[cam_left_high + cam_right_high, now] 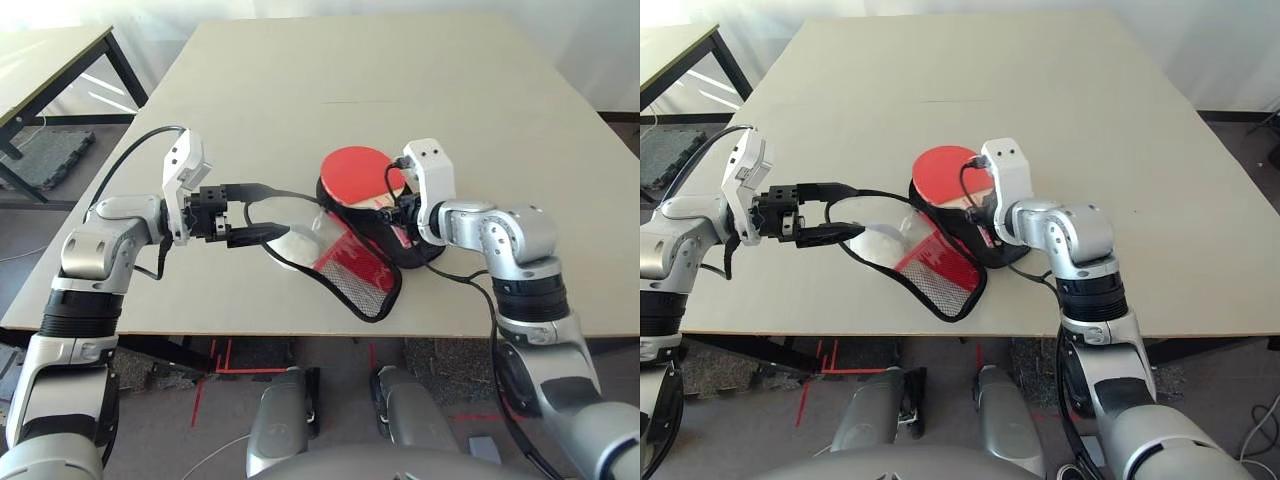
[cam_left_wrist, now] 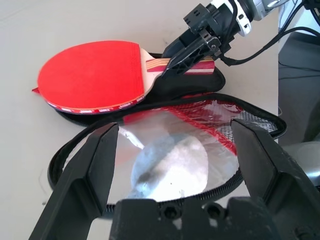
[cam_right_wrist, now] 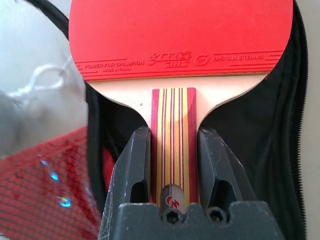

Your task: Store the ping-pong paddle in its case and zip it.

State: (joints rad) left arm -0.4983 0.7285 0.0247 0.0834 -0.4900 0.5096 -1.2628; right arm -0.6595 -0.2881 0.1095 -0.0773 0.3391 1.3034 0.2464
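Red rubber on the round blade of the ping-pong paddle point(image 1: 355, 176), with its short light wooden handle striped in red, marks the thing now being loaded: the step in hand looks like the insertion itself, with zipping not yet begun. The right pincer point(image 3: 172, 165) is clamped on the handle, one black finger on each side of it, and the blade lies flat over the black back half of the paddle-shaped soft zip case point(image 1: 385, 245), which rests open on the pale beige surface point(image 1: 420, 90). The case's red front with its black mesh pocket is folded out toward the near edge of the surface, its inner side showing a clear glossy lining. The left pincer point(image 1: 262, 211) stands with its fingers wide apart around the black zippered rim of that opened flap; whether either finger actually touches the rim I cannot tell. Judging from this, the next move calls for seating the paddle fully inside the back half so the handle sits in the case's narrow end, letting go of it, then bringing the red flap over the blade so the zip edges meet.
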